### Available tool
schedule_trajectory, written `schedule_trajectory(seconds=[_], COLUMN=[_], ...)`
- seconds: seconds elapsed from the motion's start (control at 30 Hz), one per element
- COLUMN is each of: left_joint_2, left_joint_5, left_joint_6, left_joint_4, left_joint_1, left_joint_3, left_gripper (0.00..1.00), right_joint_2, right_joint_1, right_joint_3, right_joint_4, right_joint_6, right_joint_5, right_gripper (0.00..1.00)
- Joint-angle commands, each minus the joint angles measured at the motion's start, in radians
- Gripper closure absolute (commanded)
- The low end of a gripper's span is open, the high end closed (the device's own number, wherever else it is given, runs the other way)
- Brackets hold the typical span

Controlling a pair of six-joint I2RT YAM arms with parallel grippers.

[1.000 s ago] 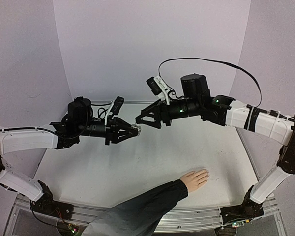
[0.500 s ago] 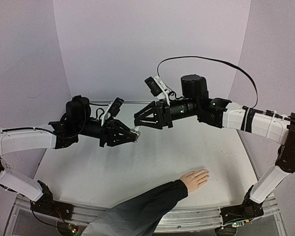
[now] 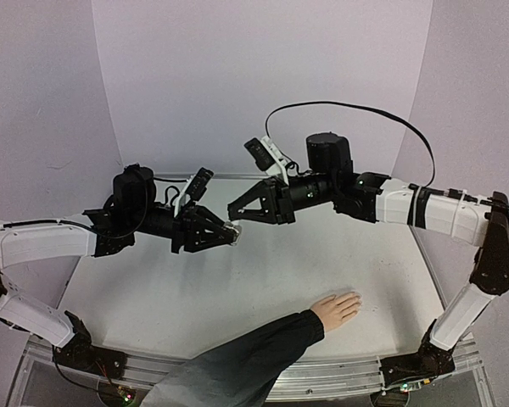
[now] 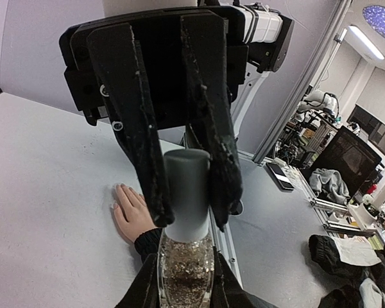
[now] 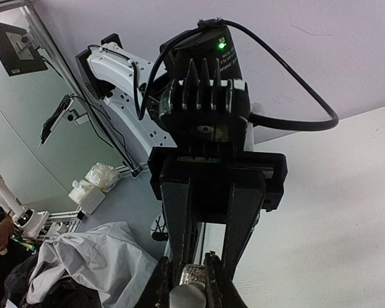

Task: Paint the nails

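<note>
Two black-and-white robot arms meet in mid-air above the white desk, tip to tip. The left gripper has its two fingers clenched on the body of one small clear glass bottle of silvery glitter polish, holding it well clear of the desk. The bottle points towards the other arm. The right gripper reaches in from the opposite side. In the left wrist view its two long black fingers sit flush against both sides of the bottle's single grey cylindrical cap, clamped on it. The right wrist view shows the same grip from behind, with the cap between the near fingertips and the glitter glass just beyond it.

One pale skin-coloured hand lies flat on the desk near its front edge, well apart from both grippers and below them. Its outstretched fingers point to the right in the top view. One long black sleeve runs back from the wrist to the front rim. The nails are at the tips of those outstretched fingers, too small to count or to judge for colour. Neither gripper is touching the hand.
</note>
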Motion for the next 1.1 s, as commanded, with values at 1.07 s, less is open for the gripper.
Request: schedule_trajectory(seconds=[1.07], left_joint_2=[0.131], left_joint_5=[-1.189], left_joint_6=[0.287], left_joint_4=[0.396], left_joint_1=[-0.103], left_joint_3=[0.005], left_gripper=[1.0], right_joint_2=[0.344], right_joint_1=[0.299], right_joint_3=[0.346], right_joint_4=[-0.221], right_joint_6=[0.524], right_joint_5=[1.249], right_gripper=[0.97])
